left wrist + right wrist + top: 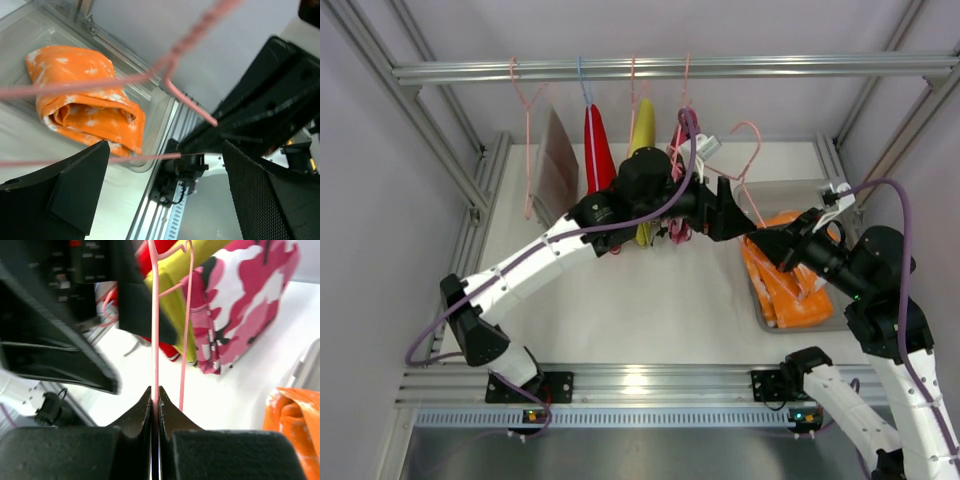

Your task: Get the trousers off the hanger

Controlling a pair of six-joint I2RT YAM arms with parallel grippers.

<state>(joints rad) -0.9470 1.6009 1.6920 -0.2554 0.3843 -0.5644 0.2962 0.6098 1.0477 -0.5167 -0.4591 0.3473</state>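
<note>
The orange trousers (pixel 785 285) with white blotches lie folded in a tray (pixel 758 312) at the right; they also show in the left wrist view (pixel 85 100) and the right wrist view (pixel 295 420). A bare pink wire hanger (pixel 748 140) is off the rail. My right gripper (pixel 762 243) is shut on its wire (pixel 155 340). My left gripper (pixel 732 220) is open beside the hanger, and a wire (pixel 150 158) runs between its fingers (pixel 55 195) without contact. The pink camouflage trousers (pixel 240 300) hang on the rail behind my left arm (pixel 678 150).
A metal rail (pixel 670 68) crosses the back with more hangers: a brown garment (pixel 558 165), a red one (pixel 597 150) and a yellow one (pixel 642 135). The frame's uprights stand at both sides. The clear tray's rim (pixel 162 120) lies near the table's front rail.
</note>
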